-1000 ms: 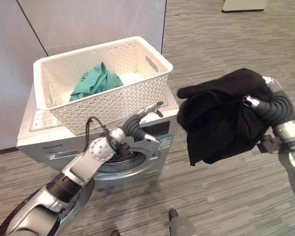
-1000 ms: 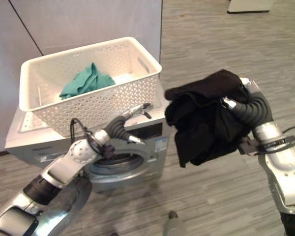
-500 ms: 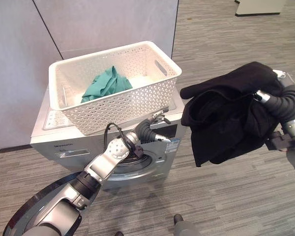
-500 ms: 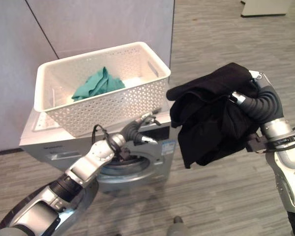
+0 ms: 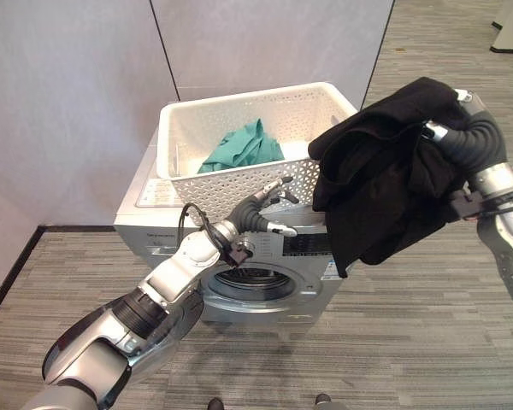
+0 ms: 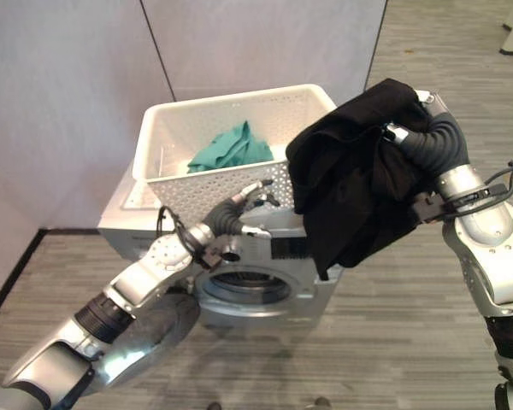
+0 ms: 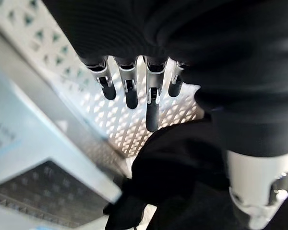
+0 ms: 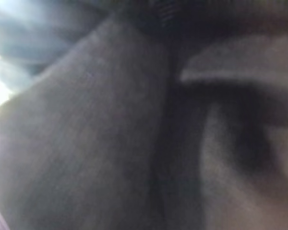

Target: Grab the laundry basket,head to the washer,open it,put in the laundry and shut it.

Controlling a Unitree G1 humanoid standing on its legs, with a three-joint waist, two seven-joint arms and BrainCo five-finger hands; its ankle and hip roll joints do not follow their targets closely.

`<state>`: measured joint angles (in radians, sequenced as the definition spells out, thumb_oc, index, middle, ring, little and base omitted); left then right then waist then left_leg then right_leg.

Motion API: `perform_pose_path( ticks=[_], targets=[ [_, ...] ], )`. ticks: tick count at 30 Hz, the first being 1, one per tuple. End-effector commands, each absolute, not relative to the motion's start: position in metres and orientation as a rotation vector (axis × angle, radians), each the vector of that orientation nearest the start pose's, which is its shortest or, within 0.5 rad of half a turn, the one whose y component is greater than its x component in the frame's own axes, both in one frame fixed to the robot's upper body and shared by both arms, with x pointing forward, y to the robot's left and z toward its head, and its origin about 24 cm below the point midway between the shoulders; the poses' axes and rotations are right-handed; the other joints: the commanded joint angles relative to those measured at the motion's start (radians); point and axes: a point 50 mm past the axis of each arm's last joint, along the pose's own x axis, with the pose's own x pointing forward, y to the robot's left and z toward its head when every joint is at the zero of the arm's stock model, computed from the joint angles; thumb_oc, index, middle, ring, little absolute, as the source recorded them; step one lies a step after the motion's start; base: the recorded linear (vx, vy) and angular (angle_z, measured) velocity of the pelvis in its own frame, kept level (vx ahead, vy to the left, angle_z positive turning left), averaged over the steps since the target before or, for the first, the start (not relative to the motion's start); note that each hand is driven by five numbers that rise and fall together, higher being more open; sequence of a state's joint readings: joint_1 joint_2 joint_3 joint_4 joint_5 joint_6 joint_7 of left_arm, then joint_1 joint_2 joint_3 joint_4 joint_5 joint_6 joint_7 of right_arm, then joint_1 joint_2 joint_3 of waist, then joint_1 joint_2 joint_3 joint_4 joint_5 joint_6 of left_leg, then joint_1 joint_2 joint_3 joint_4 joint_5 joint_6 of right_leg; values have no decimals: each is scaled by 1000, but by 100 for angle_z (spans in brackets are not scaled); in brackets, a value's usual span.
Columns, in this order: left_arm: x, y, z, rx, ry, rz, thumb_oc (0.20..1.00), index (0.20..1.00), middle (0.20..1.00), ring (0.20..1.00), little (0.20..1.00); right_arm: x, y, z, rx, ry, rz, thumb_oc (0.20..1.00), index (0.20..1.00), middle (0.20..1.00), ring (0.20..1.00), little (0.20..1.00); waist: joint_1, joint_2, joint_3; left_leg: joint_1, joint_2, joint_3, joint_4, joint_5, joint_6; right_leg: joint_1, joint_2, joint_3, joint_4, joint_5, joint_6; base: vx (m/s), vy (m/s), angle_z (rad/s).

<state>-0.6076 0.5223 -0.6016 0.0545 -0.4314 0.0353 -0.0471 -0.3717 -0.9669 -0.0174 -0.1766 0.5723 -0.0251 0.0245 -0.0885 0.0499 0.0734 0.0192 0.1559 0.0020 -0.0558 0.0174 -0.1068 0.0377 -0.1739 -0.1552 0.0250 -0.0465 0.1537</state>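
A white perforated laundry basket (image 5: 239, 176) stands on top of the silver washer (image 5: 158, 231), with a teal cloth (image 5: 244, 147) inside. A black garment (image 5: 376, 171) hangs bunched from my raised right hand (image 5: 436, 131), whose thumb lies over the cloth, in front of the basket's right corner. My left hand (image 5: 261, 205) is open, its straight fingers (image 7: 152, 105) reaching to the basket's front wall (image 7: 134, 124) just above the washer's control panel. The round drum opening (image 5: 255, 280) shows below it. The door (image 6: 145, 333) appears swung open to the left under my left arm.
Grey partition walls (image 5: 68, 102) stand right behind and left of the washer, with a dark skirting strip (image 5: 8, 265) at the floor. Striped grey flooring (image 5: 410, 342) stretches in front and to the right.
The camera has turned, shifting the whole scene. My right hand has carried the black garment closer, now overlapping the basket's right corner. The left hand stays by the washer's top front.
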Motion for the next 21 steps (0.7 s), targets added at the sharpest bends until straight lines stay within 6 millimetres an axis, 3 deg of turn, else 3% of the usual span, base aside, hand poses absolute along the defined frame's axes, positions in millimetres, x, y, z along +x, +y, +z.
perform_pose_path(
  ticks=[1, 6, 11, 21],
  targets=[
    [325, 86, 191, 262, -392, -625, 1000, 1000, 1000, 1000, 1000, 266, -244, 302, -421, -733, 145, 200, 200, 200, 200, 200, 19, -49, -40, 8, 64, 18, -3, -32, -2, -40, -44, -43, 94, -35, 1, 17, -10, 20],
    [326, 96, 197, 268, -390, -621, 1000, 1000, 1000, 1000, 1000, 270, -243, 304, -410, -739, 143, 200, 200, 200, 200, 200, 28, -46, -42, 18, 65, 20, -1, -35, -1, -35, -45, -47, 97, -36, 3, -6, -1, 11],
    [329, 100, 184, 230, -302, -641, 1000, 1000, 1000, 1000, 1000, 277, -237, 309, -397, -751, 161, 200, 200, 200, 200, 200, 34, -46, -46, 25, 64, 19, 0, -39, 0, -29, -48, -46, 99, -36, 6, 0, 0, 0],
    [349, 99, 202, 137, -337, -529, 1000, 1000, 1000, 1000, 1000, 292, -218, 330, -378, -788, 201, 200, 200, 200, 200, 200, 36, -53, -51, 35, 68, 25, -9, -39, -2, -31, -43, -41, 99, -40, 5, 0, 0, 0]
  ],
)
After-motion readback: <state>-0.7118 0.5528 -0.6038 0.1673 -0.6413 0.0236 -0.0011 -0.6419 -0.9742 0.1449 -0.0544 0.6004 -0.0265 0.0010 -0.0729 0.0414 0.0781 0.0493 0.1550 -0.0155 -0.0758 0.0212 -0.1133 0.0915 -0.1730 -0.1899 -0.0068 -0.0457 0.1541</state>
